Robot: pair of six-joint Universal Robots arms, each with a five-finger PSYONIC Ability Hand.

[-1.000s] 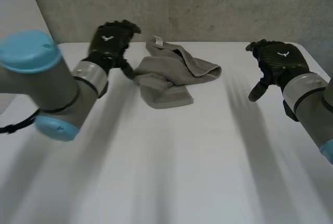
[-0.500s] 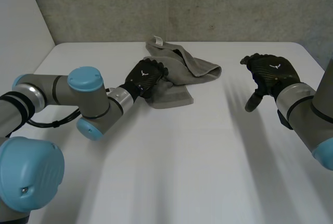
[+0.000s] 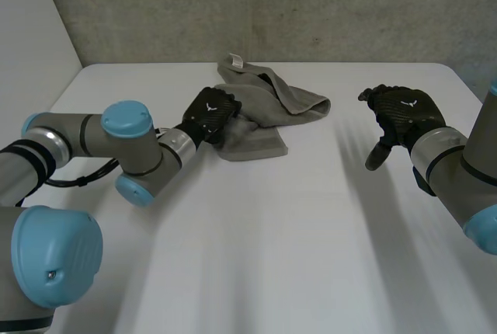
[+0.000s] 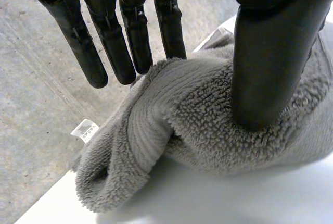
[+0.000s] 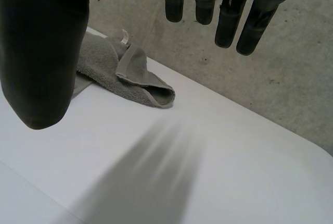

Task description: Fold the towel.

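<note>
In the head view, the towel (image 3: 268, 105) lies crumpled at the far middle of the white table (image 3: 272, 233), close to the concrete wall (image 3: 272, 8). One lobe trails off to the right and a thicker doubled part sits nearer me. Its label (image 3: 235, 60) sticks up at the far edge. My left hand (image 3: 208, 113) rests on the towel's left edge, with the arm stretched low across the table to reach it. I judge that this is the place to get hold of a free edge before anything can be spread or folded. My right hand (image 3: 401, 114) hovers over bare table well to the right of the towel, touching nothing. I read it as waiting for a second edge to be offered.

In the left wrist view, the fingers (image 4: 132, 31) are straight and spread, with their tips at the crest of a raised ridge of terry. The thumb (image 4: 265, 67) is sunk into the pile on the near side of that ridge. The ridge sits between thumb and fingers but is not squeezed, so I count this hand as apart and pressing rather than clamped. The label shows beyond the fingertips, at the wall side.

In the right wrist view, that hand's fingers and thumb are straight and wide apart with nothing between them. The towel lies on the table beyond the thumb, well clear of it, its loose lobe pointing towards this hand. The fold is not yet begun, and the heap needs opening out first.
</note>
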